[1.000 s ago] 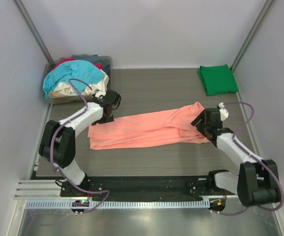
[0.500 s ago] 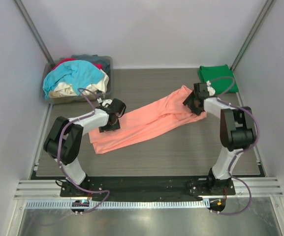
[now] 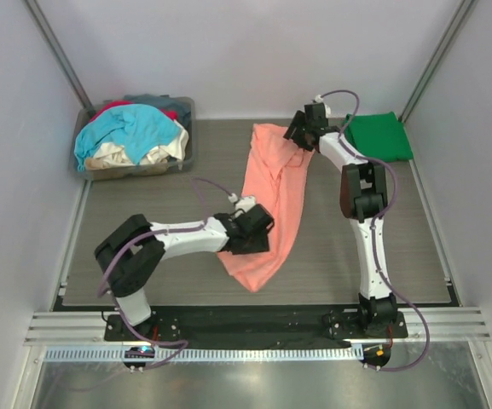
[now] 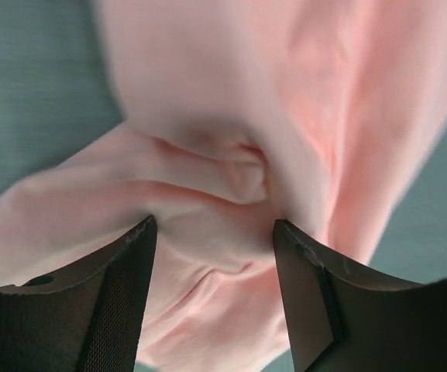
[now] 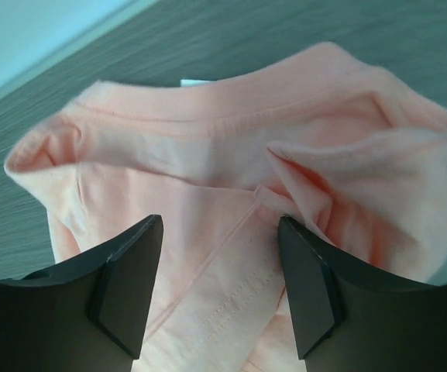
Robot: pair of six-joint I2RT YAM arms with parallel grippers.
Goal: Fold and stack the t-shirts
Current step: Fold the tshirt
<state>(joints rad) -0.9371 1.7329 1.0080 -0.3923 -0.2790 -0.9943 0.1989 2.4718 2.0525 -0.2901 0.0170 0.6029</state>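
A salmon-pink t-shirt (image 3: 275,192) lies stretched from the far middle of the table toward the near middle. My left gripper (image 3: 254,228) is over its near end; in the left wrist view (image 4: 214,232) the jaws stand apart with bunched pink cloth (image 4: 208,155) between them. My right gripper (image 3: 298,132) is at the shirt's far end; in the right wrist view (image 5: 219,232) the jaws stand apart over rumpled pink cloth (image 5: 192,155). A folded dark green t-shirt (image 3: 378,136) lies at the far right. Turquoise (image 3: 126,126), cream (image 3: 113,155) and red (image 3: 113,106) shirts are heaped in the tub.
The grey plastic tub (image 3: 188,109) stands at the far left corner. Grey walls close in the table on three sides. The right arm is stretched far out, just beside the green shirt.
The pink shirt has swung from lying left-to-right to lying far-to-near. My right gripper moved to the far middle with one end; my left gripper moved to the near middle with the other.
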